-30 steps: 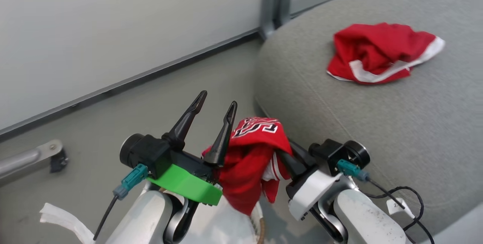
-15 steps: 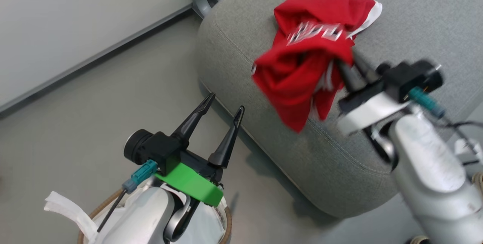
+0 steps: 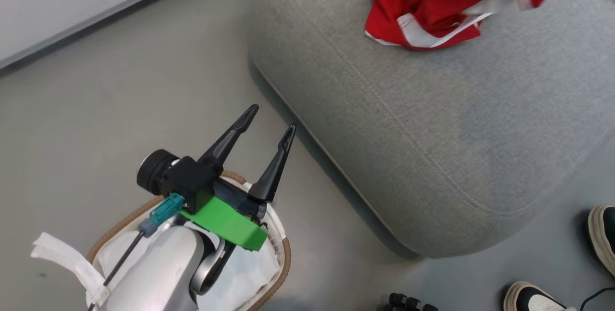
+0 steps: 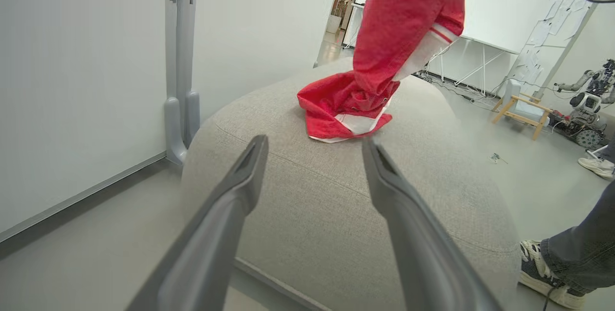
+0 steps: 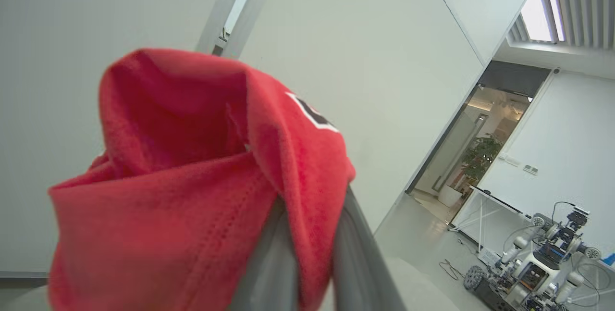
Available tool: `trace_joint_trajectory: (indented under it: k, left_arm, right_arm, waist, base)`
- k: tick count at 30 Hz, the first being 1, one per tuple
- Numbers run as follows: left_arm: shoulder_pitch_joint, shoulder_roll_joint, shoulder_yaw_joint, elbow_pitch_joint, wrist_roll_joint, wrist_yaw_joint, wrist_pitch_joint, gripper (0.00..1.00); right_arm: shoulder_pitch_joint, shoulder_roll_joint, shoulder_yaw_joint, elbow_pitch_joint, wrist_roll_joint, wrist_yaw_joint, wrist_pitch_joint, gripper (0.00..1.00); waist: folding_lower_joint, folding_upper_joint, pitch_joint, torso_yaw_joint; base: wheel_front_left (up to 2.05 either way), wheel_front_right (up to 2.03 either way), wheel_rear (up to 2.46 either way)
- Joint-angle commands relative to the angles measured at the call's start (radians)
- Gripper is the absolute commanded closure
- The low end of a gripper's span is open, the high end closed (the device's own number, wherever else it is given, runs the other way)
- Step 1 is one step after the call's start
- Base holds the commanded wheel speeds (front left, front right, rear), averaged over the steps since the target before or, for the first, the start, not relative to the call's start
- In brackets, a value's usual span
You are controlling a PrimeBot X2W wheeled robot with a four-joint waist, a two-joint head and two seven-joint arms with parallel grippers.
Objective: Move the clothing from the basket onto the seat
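The red jersey [image 4: 399, 27] hangs with its long axis slanting from upper right to lower left in the left wrist view. Its top runs out of the picture, and its lower end comes down onto the seat [image 4: 312, 195], where it meets the second red garment [image 4: 346, 118]. That garment lies crumpled on top of the grey seat, well back from the near edge. A white band faces the camera, and the heap's longer side runs across the view.

The right tool [image 5: 307, 258] is nearly closed, pinching a fold of the jersey between its two fingers [image 5: 358, 263]. The red cloth drapes over and hides the fingertips, and a patch of black-and-white print shows on the upper right of the fold. The fingers point upward in the right wrist view, with a pale wall behind them.

The left tool [image 3: 271, 119] stands spread wide — nothing between its fingers, nothing touched. Its pale forearm [image 3: 158, 272] rises from the lower left of the head view, over the basket [image 3: 283, 253], whose brown rim and white liner [image 3: 240, 272] show beneath it. The fingers point up and to the right toward the seat's near edge, above the grey floor [image 3: 120, 99] just beside that edge.

A person's shoe [image 3: 603, 234] stands on the floor near the seat's right end.
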Motion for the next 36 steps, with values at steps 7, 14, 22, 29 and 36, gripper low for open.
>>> trace_joint_trajectory:
  k: [7, 14, 22, 29, 36]
  left_arm:
    - [-0.069, 0.037, -0.011, -0.008, 0.001, -0.003, 0.001, 0.00]
    - [-0.106, 0.060, -0.023, -0.025, 0.004, -0.003, 0.001, 0.00]
    - [-0.113, 0.082, -0.009, -0.020, 0.000, -0.003, 0.001, 0.00]
    - [-0.083, 0.060, 0.021, 0.002, -0.006, -0.003, 0.001, 0.00]
    - [-0.020, 0.016, 0.054, 0.024, -0.004, -0.003, 0.001, 0.00]
  right_arm:
    - [0.001, 0.015, -0.132, 0.121, -0.095, -0.001, -0.002, 1.00]
    - [0.069, 0.090, -0.282, 0.225, -0.150, -0.001, -0.002, 1.00]
    - [0.133, 0.168, -0.385, 0.254, -0.194, -0.001, -0.002, 0.36]
    - [0.217, 0.200, -0.429, 0.218, -0.192, -0.001, -0.002, 0.00]
    - [0.381, 0.200, -0.351, 0.110, -0.159, -0.001, -0.002, 0.00]
  waist:
    - [-0.0001, -0.0001, 0.148, 0.114]
    - [-0.0001, -0.0001, 0.229, 0.159]
    - [-0.0001, -0.0001, 0.261, 0.168]
    - [-0.0001, -0.0001, 0.204, 0.155]
    - [-0.0001, -0.0001, 0.083, 0.148]
  base:
    - [0.00, 0.00, 0.00]
    - [0.00, 0.00, 0.00]
    - [0.00, 0.00, 0.00]
    - [0.00, 0.00, 0.00]
    - [0.00, 0.00, 0.00]
